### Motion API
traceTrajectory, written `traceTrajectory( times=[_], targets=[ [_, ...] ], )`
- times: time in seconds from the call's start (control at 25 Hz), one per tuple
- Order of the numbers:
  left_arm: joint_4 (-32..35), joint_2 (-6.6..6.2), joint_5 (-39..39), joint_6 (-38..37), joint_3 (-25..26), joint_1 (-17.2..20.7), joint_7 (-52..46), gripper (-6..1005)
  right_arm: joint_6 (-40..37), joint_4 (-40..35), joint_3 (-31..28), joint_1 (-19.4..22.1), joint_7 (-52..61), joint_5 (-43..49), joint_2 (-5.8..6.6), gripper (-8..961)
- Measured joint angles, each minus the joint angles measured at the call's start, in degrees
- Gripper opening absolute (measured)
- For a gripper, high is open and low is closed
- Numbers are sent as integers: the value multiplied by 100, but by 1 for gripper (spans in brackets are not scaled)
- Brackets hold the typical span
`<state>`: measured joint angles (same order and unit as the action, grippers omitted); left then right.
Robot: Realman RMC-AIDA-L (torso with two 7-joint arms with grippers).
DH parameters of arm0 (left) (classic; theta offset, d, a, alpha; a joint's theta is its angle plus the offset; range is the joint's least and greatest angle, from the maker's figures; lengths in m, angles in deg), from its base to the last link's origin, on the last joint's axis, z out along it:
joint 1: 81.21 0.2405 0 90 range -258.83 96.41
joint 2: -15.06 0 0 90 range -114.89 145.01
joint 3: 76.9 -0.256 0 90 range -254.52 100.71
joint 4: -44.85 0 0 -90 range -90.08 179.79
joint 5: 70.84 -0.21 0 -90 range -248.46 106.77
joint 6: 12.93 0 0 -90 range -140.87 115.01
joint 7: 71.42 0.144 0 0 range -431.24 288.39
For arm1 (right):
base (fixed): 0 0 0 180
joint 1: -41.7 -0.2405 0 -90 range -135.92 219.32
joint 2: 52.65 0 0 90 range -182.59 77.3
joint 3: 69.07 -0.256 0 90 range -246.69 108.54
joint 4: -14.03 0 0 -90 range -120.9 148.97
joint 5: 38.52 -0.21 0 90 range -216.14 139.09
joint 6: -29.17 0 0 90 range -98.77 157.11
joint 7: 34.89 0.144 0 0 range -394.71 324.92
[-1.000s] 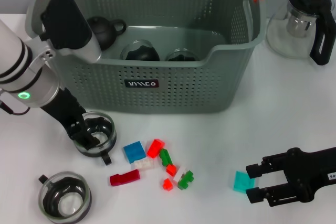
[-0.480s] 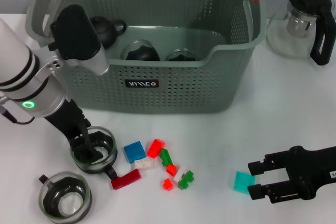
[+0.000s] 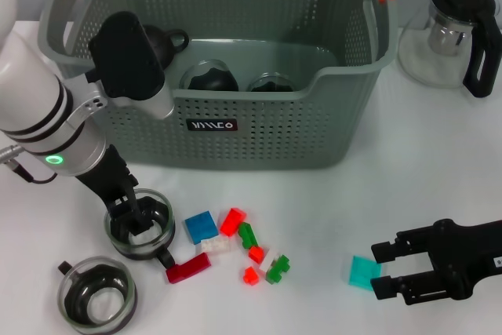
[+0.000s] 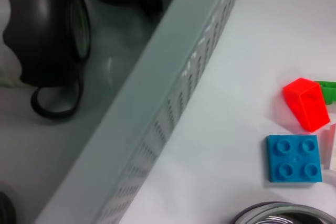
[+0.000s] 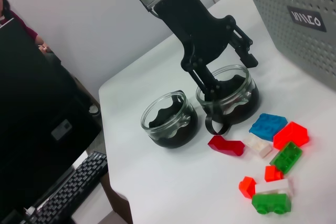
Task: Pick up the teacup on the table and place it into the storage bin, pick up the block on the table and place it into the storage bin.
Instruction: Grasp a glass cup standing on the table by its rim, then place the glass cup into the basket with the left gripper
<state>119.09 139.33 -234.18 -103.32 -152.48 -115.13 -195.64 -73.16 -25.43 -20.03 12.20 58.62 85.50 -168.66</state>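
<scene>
The grey-green storage bin (image 3: 274,127) stands at the back of the table. A glass teacup (image 3: 154,239) with a black inside sits in front of its left end. My left gripper (image 3: 129,217) is down on this cup, fingers spread, one tip inside the rim; the right wrist view (image 5: 227,74) shows this too. A second teacup (image 3: 98,294) stands at the front left. My right gripper (image 3: 378,270) is open low over the table, and a teal block (image 3: 361,271) lies at its fingertips. Several small blocks lie in the middle, among them a blue one (image 3: 201,227).
The bin holds a black teapot (image 3: 157,43) and two glass cups (image 3: 209,76). A glass pitcher with a black handle (image 3: 452,33) stands at the back right. A dark red block (image 3: 187,267) touches the held-over cup's handle. The table's left edge shows in the right wrist view (image 5: 113,145).
My left gripper moved nearer to me and the teacup under it slid the same way, its handle nudging the dark red block. My right gripper barely moved by the teal block.
</scene>
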Motion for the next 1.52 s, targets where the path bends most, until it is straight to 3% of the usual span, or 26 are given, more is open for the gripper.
traceTrajectory(
  times=[0.24, 0.64, 0.76, 0.96, 1.12, 1.24, 1.36, 1.52],
  targets=[
    [43, -3, -9, 10, -23, 12, -47, 788, -4, 7, 0, 7, 0, 8, 5, 684],
    [74, -13, -26, -10, -44, 9, -82, 309, -15, 9, 0, -1, 9, 1, 9, 683],
    [74, -18, -26, -6, -48, 9, -83, 100, -15, 9, 0, -2, 9, 0, 14, 684],
    [176, -13, 127, -62, 179, 10, -4, 71, -28, 9, 0, -3, 9, -2, 25, 684],
    [379, -30, 791, -602, 1089, -3, 472, 48, -35, 9, -5, -3, 9, -8, 26, 684],
    [273, -121, 1518, -1329, 2222, -139, 1030, 37, -41, 9, -7, -3, 10, -17, 26, 683],
    [-240, -352, 2216, -1870, 3087, -235, 1392, 38, -42, 9, -9, -3, 15, -24, 26, 683],
    [-1351, -765, 3503, -2334, 3723, -245, 1731, 39, -42, 9, -9, -2, 17, -28, 26, 683]
  ],
)
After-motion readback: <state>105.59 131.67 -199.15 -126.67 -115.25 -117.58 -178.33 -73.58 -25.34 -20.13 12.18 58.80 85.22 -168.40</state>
